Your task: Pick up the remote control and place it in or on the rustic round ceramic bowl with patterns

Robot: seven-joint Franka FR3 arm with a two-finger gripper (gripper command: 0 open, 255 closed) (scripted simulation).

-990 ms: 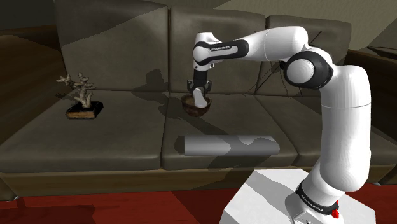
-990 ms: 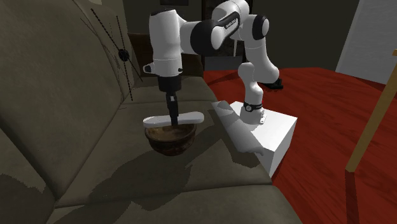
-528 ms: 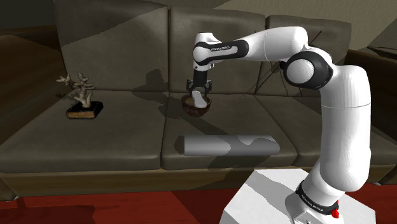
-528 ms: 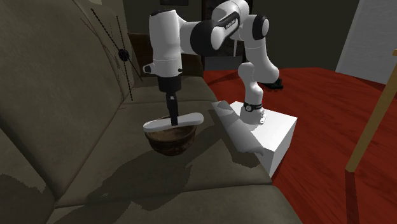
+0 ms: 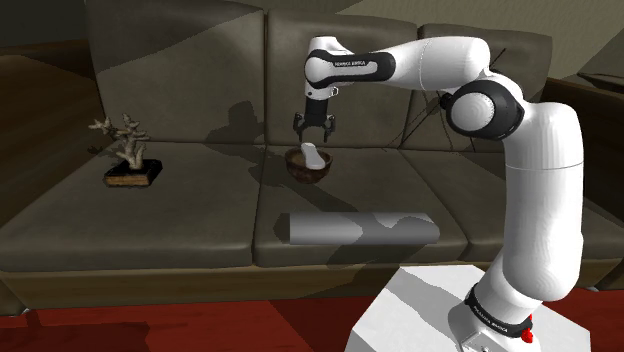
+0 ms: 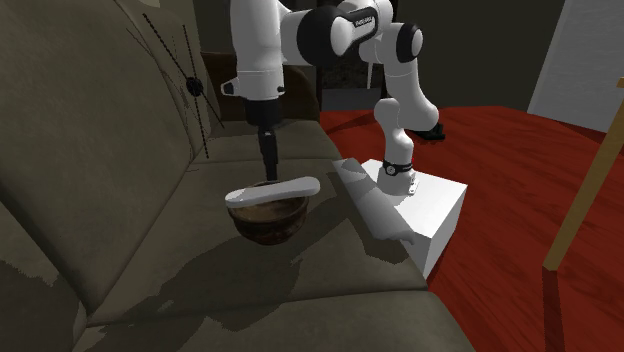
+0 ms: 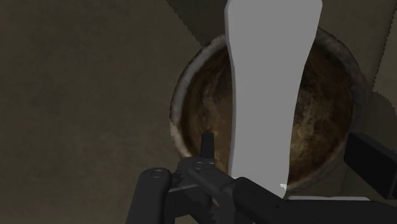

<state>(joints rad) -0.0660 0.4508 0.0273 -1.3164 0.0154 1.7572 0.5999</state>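
A pale grey remote control point(image 6: 272, 190) lies across the rim of a brown round bowl point(image 6: 265, 220) on the sofa's middle seat cushion. In the shoulder view the remote point(image 5: 311, 155) rests on the bowl point(image 5: 309, 167), just below my gripper point(image 5: 313, 129). The gripper point(image 6: 268, 168) hangs straight above the remote, open, with a small gap under its fingertips. In the wrist view the remote point(image 7: 270, 83) runs across the bowl's mottled brown inside point(image 7: 321, 108), and the gripper point(image 7: 261, 184) has its fingers apart on either side, touching nothing.
A small bare-branched plant on a dark base point(image 5: 128, 160) stands on the seat cushion at the shoulder view's left. A grey cylinder point(image 5: 360, 228) lies along the sofa's front edge. The white stand point(image 5: 430, 310) sits on red floor. A wooden pole point(image 6: 590, 190) leans at the second exterior view's right.
The fingers have opened and let go of the remote, which now rests on the bowl. The gripper has risen a little above it.
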